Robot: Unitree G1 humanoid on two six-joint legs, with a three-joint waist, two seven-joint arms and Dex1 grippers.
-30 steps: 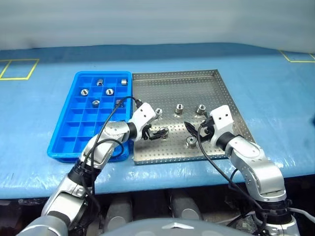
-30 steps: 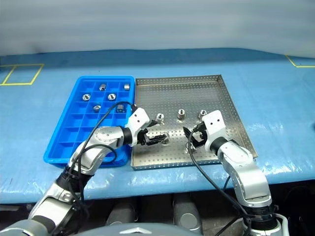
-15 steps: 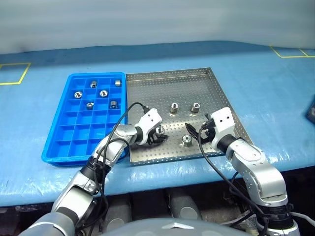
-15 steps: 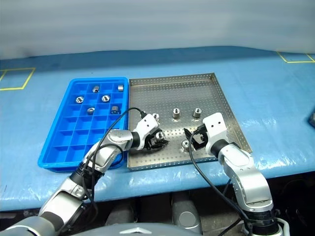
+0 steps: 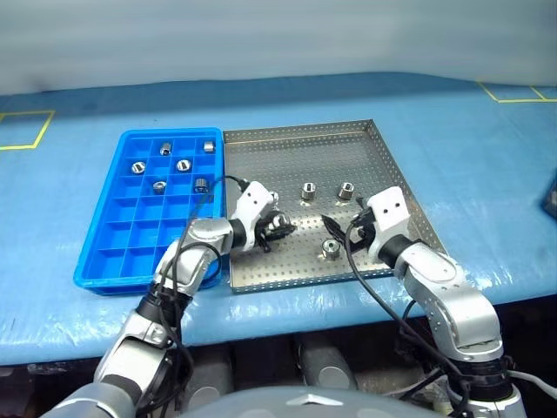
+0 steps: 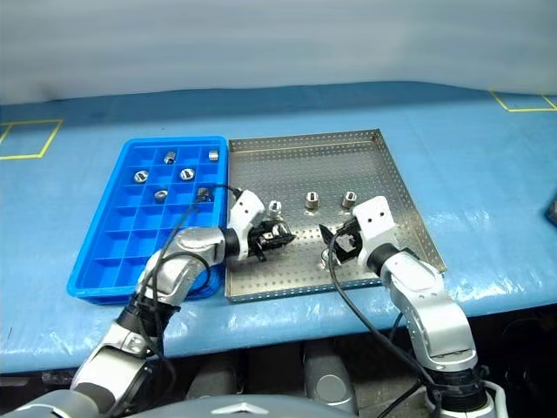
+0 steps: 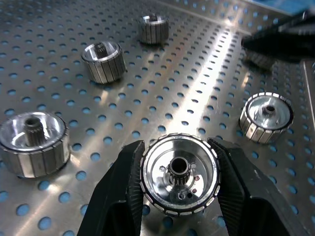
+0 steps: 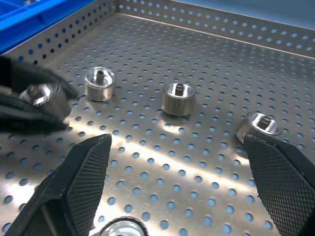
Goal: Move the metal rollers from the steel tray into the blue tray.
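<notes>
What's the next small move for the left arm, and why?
Probably lift the left gripper clear and carry it toward the blue tray. It is shut on a metal roller, a finger on each side, above the steel tray. The blue tray already holds six rollers and has many free compartments.

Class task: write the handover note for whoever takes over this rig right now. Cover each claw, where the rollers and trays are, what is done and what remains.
Left claw: shut on a metal roller, just above the steel tray.
Right claw: open, holding nothing, poised over the steel tray near a roller.
Done: six rollers sit in compartments at the far end of the blue tray.
Left: carry the held roller to the blue tray, then move the four loose rollers in the steel tray, including the two farther back.
</notes>
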